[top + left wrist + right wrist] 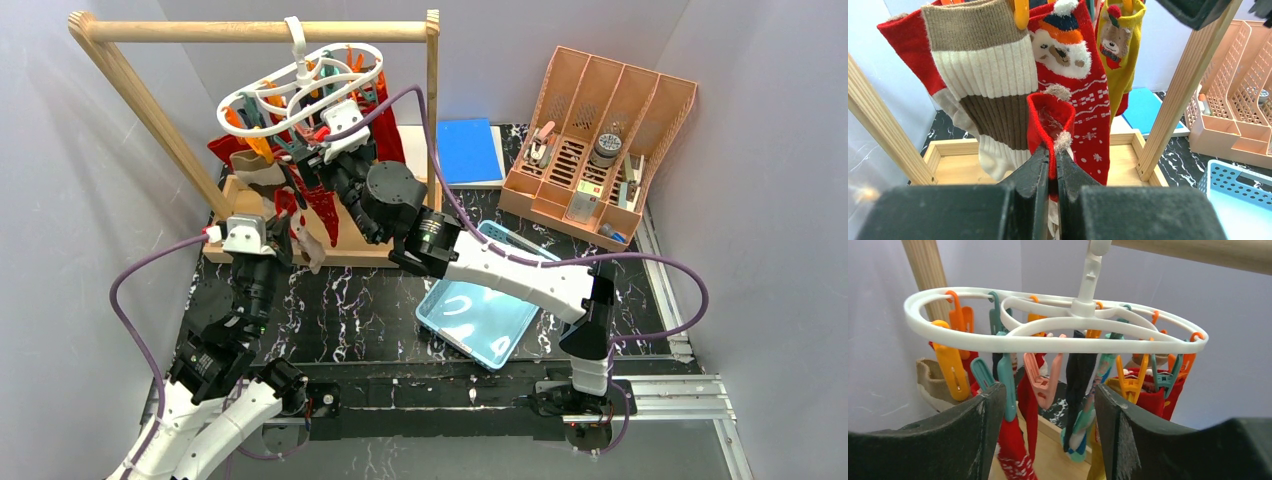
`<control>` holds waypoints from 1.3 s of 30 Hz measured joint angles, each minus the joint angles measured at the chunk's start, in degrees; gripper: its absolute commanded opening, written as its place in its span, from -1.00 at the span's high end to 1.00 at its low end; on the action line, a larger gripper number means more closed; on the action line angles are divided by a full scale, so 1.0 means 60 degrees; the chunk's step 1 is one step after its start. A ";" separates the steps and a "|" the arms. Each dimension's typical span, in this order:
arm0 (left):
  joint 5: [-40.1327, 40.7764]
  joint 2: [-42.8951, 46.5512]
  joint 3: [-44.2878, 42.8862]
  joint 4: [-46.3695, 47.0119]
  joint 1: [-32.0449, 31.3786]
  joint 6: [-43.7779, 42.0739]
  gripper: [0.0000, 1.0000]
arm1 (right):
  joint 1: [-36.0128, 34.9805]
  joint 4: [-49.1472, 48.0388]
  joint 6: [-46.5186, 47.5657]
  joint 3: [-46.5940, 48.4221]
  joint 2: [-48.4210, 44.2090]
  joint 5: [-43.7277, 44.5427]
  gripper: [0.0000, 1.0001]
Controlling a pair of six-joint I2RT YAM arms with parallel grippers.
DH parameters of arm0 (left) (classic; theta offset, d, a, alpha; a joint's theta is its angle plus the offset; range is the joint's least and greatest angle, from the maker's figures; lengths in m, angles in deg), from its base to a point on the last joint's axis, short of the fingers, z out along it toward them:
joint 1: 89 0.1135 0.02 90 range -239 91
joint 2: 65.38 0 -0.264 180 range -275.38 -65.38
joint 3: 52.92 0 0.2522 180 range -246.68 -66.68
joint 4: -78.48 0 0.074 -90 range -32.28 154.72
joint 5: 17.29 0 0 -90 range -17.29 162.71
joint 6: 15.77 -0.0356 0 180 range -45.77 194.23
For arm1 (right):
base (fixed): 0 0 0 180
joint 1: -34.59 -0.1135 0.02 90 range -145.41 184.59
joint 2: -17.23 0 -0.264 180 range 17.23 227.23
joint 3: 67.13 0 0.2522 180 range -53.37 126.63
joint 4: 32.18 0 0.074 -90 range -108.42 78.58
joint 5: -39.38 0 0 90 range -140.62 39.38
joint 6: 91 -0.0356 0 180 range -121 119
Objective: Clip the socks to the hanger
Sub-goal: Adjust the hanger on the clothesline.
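Nearest the arm bases, the left end effector (1052,150) is pressed together on a small red sock (1050,117), pinching it at the lower edge so that the open cuff and its fluffy trim stand up above the fingertips. Just behind that sock, in the left wrist view, hang three others: a striped sock (988,75) in tan, cream and brown with a cream toe, a red bear sock (1073,65) with white snowflake patterning, and a mustard sock (1115,45), each dangling over the wooden tray (948,165) at the foot of the frame. To the right on the dark marbled bench (350,310) lies a light blue basket (480,320), crossed from above by the right arm. Farther back, the right end effector (1048,397) is spread wide just below the hanger (1048,342), its jaws gripping nothing; a teal clip (1005,385) sits beside its left finger, and a pink clip (1043,380) and a navy sock (1079,375) show in the gap beyond. An orange clip (950,365) hangs at the ring's left end. The white hanger hooks over the wooden rail (260,30), with most of the socks clipped beneath it. At the far right stand a blue pad (468,150) and a peach organizer (600,130).
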 measured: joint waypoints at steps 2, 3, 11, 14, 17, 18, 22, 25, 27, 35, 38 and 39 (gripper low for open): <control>-0.0011 0.0022 0.0000 0.0004 0.0000 0.0033 1.00 | 0.0015 -0.0044 0.0248 0.0000 0.0058 0.0142 -0.48; -0.0026 0.0026 0.0000 0.0000 0.0000 0.0058 1.00 | 0.0015 -0.0073 0.0306 0.0000 0.0073 0.0182 -0.49; -0.0084 0.0029 0.0033 -0.0015 0.0000 0.0175 1.00 | 0.0095 -0.0226 0.0576 0.0000 0.0084 0.0229 -0.63; -0.0117 0.0029 0.0033 -0.0015 0.0000 0.0226 1.00 | 0.0149 -0.0204 0.0550 0.0098 0.0146 0.0222 -0.65; -0.0146 0.0029 0.0033 -0.0015 0.0000 0.0251 1.00 | 0.0229 -0.0208 0.0532 0.0277 0.0284 0.0211 -0.66; -0.0149 0.0029 0.0033 -0.0015 0.0000 0.0259 1.00 | 0.0255 -0.0204 0.0532 0.0328 0.0335 0.0204 -0.67; -0.0149 0.0033 0.0036 -0.0018 0.0000 0.0284 1.00 | 0.0339 -0.0153 0.0510 0.0627 0.0648 0.0175 -0.79; -0.0149 0.0051 0.0036 -0.0018 0.0000 0.0284 1.00 | 0.0368 -0.0091 0.0495 0.0732 0.0801 0.0157 -0.82; -0.0149 0.0076 0.0040 -0.0022 0.0000 0.0284 1.00 | 0.0372 -0.0058 0.0495 0.0798 0.0896 0.0160 -0.82; -0.0153 0.0138 0.0175 -0.0058 0.0000 0.0310 1.00 | 0.0397 -0.0244 0.0503 0.0882 0.1275 0.0160 -0.82; -0.0149 0.0146 0.0175 -0.0058 0.0000 0.0310 1.00 | 0.0397 -0.0244 0.0474 0.0882 0.1311 0.0113 -0.81; -0.0149 0.0146 0.0175 -0.0058 0.0000 0.0310 1.00 | 0.0397 -0.0273 0.0459 0.0882 0.1311 0.0087 -0.80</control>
